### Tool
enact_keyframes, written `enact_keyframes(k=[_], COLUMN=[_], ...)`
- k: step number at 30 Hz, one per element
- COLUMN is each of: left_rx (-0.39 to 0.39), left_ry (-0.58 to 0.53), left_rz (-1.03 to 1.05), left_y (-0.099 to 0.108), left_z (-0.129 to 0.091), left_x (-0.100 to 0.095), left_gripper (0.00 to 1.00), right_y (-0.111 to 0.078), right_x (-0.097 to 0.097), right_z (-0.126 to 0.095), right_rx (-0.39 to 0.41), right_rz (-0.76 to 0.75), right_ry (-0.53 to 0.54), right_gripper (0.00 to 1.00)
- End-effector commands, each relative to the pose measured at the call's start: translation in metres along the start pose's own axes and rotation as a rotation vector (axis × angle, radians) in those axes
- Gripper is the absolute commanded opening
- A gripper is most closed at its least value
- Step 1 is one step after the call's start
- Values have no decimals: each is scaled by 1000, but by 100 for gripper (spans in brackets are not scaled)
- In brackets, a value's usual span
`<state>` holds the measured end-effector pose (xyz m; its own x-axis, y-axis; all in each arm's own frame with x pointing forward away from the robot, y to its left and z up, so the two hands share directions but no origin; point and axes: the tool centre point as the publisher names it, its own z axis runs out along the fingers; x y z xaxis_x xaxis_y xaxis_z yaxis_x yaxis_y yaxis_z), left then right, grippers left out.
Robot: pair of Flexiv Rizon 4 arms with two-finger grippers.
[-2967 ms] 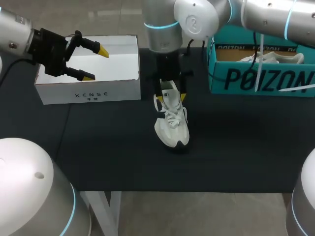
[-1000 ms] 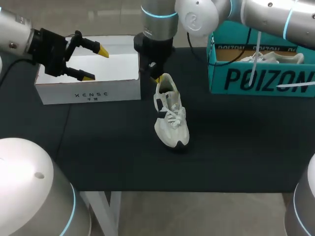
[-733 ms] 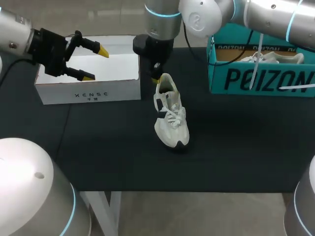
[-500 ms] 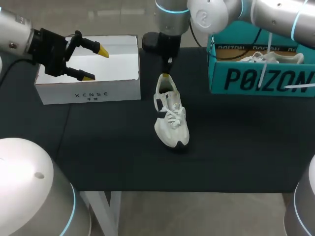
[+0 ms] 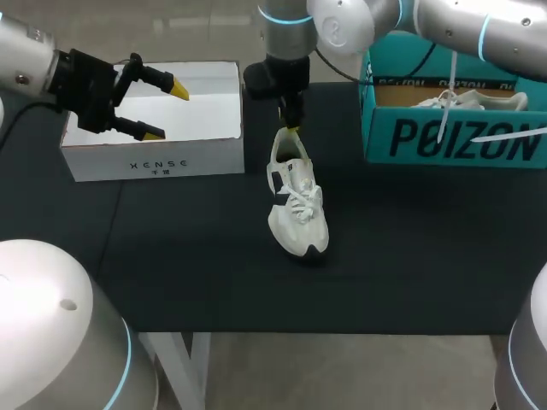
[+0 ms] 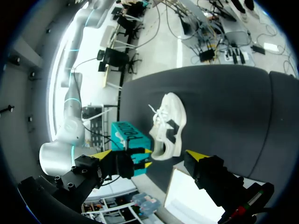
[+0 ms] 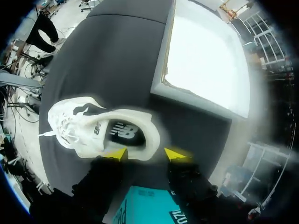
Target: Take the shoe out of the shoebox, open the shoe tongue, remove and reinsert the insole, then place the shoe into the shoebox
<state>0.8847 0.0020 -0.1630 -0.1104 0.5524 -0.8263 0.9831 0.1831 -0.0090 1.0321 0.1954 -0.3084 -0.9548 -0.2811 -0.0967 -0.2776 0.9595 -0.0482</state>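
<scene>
While the right gripper (image 7: 145, 154) hangs released over the heel of the shoe (image 5: 297, 201), lower one finger inside the collar onto the insole (image 7: 122, 133) edge before clenching.

The right arm's black two-fingered gripper (image 5: 292, 128), three seconds ago sunk over the collar of the white lace-up sneaker (image 5: 297, 205) at frame centre, has lifted, swung left across the upper middle, and come back just above the heel, fingers apart.

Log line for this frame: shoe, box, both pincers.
shoe: on table, outside white shoebox | right pincer: open, at heel | left pincer: open, over white shoebox
</scene>
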Motion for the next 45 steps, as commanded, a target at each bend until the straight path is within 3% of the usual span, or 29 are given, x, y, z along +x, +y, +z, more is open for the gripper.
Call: enact_keyframes(k=[1, 11, 18, 24, 25, 27, 30, 31, 36, 41, 45], left_rx=[0, 0, 0, 0, 0, 0, 0, 0, 0, 0, 0], left_ry=[4, 4, 4, 4, 4, 4, 4, 4, 4, 4, 4], left_rz=[0, 0, 0, 0, 0, 0, 0, 0, 0, 0, 0], left_y=[0, 0, 0, 0, 0, 0, 0, 0, 0, 0, 0], left_z=[0, 0, 0, 0, 0, 0, 0, 0, 0, 0, 0], left_x=[0, 0, 0, 0, 0, 0, 0, 0, 0, 0, 0], left_gripper=[100, 100, 100, 100, 100, 100, 100, 100, 100, 100, 100], right_y=[10, 8, 6, 5, 4, 4, 2, 0, -2, -6, -15], right_x=[-11, -9, -8, -10, -11, -13, -15, -16, -9, -1, 0], right_z=[16, 37, 57, 79, 84, 87, 89, 85, 59, 18, -21], right_rx=[27, 17, 34, 24, 20, 27, 32, 36, 41, 35, 77], right_rz=[31, 116, 131, 158, 164, 175, 188, 193, 222, 275, 308], right_ry=[11, 11, 30, 43, 50, 61, 74, 78, 95, 81, 50], right_gripper=[49, 50, 60, 60, 52, 46, 22, 0, 0, 0, 0])
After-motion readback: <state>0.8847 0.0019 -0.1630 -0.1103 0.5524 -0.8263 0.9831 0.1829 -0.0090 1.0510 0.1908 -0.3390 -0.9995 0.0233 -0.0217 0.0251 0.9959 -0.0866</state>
